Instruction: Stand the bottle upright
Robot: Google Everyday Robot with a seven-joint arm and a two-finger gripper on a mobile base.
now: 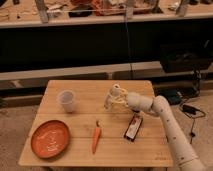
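Where the pale wooden rectangular desk (75, 150) carries the items, findings run from largest to smallest. The white jointed robot arm (170, 125) enters from the lower right and reaches over the desk's right half, ending in the gripper (116, 101) near the middle of the far side. The fingers (121, 100) are clamped on the small whitish translucent plastic bottle (113, 95).

The round orange-red plate (50, 138) lies well to the left of the fingers and nearer the front edge. The wide translucent plastic cup (67, 100) stands upright to the left of the fingers, level with them and apart from the plate. The dark flat rectangular packet (133, 128) lies just in front of the fingers, slightly to their right. The slim orange carrot (96, 137) lies in front of the fingers and to their left, between plate and packet.

The bottle sits between the fingers, cap uppermost, leaning slightly with its base toward the left. Whether its base touches the desk cannot be determined.
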